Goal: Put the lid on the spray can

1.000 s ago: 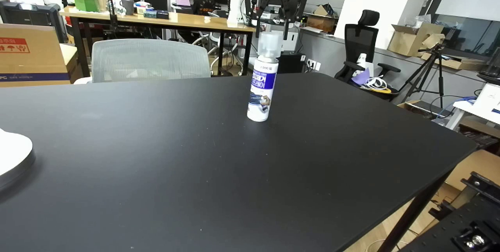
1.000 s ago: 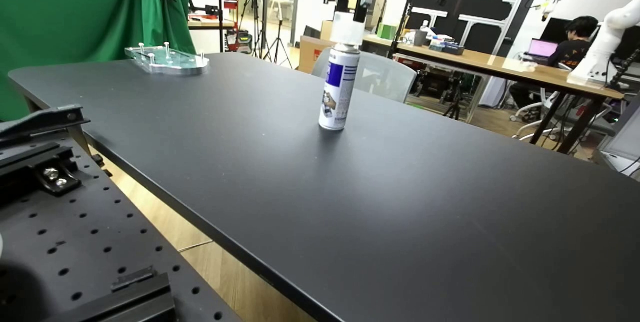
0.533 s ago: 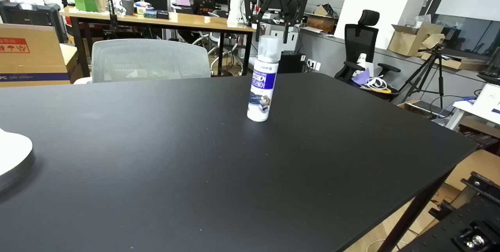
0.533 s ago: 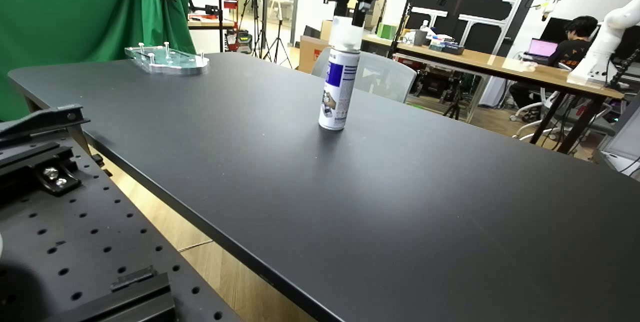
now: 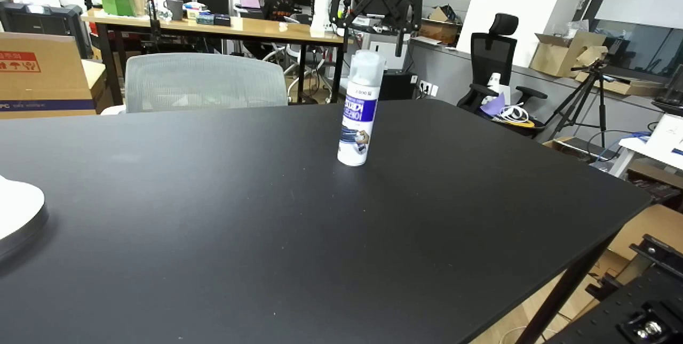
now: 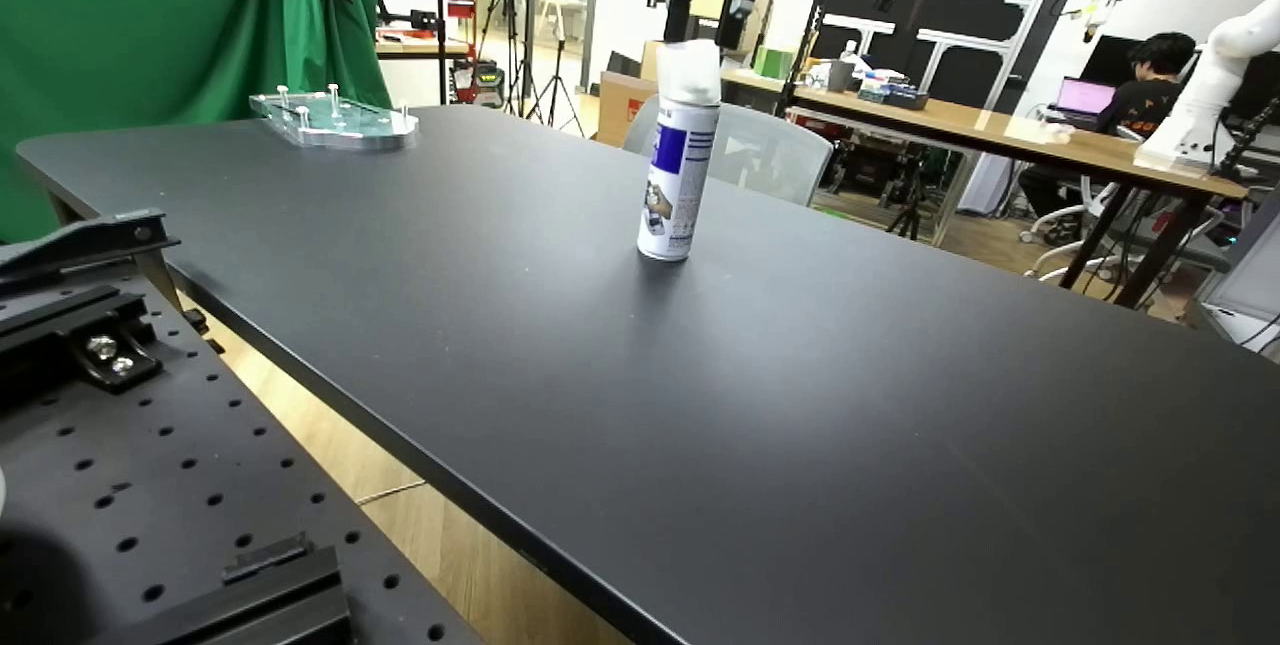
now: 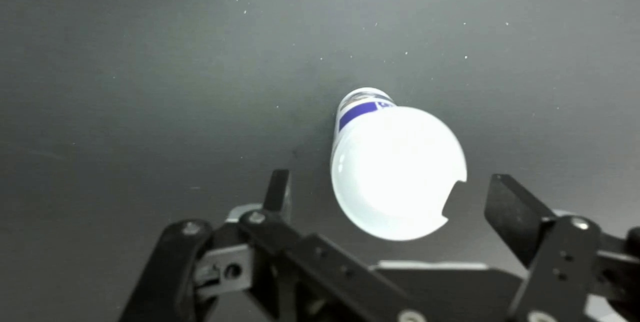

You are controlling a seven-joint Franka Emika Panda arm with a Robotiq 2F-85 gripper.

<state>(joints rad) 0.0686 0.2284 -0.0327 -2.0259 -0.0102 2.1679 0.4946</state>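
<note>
The spray can (image 5: 356, 125), white with a blue label band, stands upright on the dark table in both exterior views. On its top sits the translucent lid (image 6: 690, 73), closely in line with the can. From above, in the wrist view, the round lid (image 7: 400, 172) looks bright white with a notch in its rim and covers most of the can (image 7: 357, 107). My gripper (image 5: 373, 48) is just above the lid. Its fingers (image 7: 517, 212) stand wide apart on either side of the lid, with a gap on each side and nothing held.
The black table (image 5: 256, 226) spreads around the can. A grey mesh chair (image 5: 205, 82) stands behind its far edge. At a table end lies a clear plate with white pegs (image 6: 340, 120). A perforated black platform (image 6: 250, 485) is beside the table; a white rounded object (image 5: 18, 205) sits at its edge.
The lid has come down a little onto the can's top. My gripper's fingers have spread and let go of the lid. The can has stayed in place.
</note>
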